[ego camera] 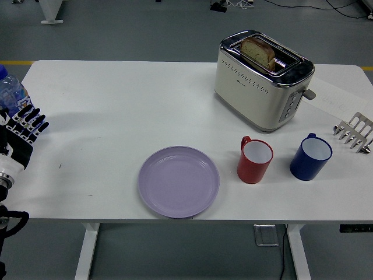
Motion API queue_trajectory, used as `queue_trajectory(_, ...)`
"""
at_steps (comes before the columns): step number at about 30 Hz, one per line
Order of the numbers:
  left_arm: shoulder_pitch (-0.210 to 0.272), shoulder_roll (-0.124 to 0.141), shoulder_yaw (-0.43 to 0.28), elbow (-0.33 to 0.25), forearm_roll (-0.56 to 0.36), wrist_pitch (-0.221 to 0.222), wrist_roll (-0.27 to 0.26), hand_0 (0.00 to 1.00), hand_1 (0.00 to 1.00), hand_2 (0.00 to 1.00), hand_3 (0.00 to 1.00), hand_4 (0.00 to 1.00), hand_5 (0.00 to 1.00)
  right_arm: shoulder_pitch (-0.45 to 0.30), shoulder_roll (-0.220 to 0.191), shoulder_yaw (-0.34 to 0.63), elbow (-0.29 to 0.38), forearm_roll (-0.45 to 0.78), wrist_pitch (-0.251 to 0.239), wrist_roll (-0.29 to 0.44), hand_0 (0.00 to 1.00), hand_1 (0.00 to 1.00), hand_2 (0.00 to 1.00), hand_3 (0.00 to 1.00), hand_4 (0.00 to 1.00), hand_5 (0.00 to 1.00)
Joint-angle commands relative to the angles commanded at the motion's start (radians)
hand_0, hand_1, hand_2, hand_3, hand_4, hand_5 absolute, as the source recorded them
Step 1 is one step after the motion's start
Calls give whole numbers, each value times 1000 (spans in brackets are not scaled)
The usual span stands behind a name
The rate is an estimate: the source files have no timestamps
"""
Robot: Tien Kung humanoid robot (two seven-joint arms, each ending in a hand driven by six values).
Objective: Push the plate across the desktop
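A lilac plate lies flat on the white table near its front edge, left of a red mug. My left hand is at the far left edge of the picture, well left of the plate and apart from it. Its black-and-white fingers are spread and hold nothing. It partly covers the lower part of a water bottle. The right arm does not show.
A water bottle stands at the table's left edge. A red mug and a blue mug stand right of the plate. A toaster with bread in it stands at the back right. A metal rack sits at the right edge.
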Motion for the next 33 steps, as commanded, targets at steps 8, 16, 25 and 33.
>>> queue_trajectory(8, 34, 18, -30, 9, -15, 1, -2, 734, 744, 708, 656, 552, 998, -5, 1, -1, 1, 5, -4, -2, 577, 518, 610, 561, 213, 520)
queue_trajectory(16, 38, 21, -37, 12, -21, 3, -2, 735, 746, 709, 657, 559, 998, -11, 2, 1, 2, 0, -6, -8, 577, 518, 610, 560, 212, 520)
queue_trajectory(25, 42, 30, -38, 27, -21, 6, 1, 736, 747, 711, 659, 562, 998, -18, 2, 3, 2, -4, -6, -8, 577, 518, 610, 560, 213, 520)
queue_trajectory(33, 36, 31, -35, 39, -23, 11, 8, 736, 748, 715, 661, 571, 998, -13, 1, -5, 1, 8, -6, -3, 576, 518, 611, 561, 211, 518)
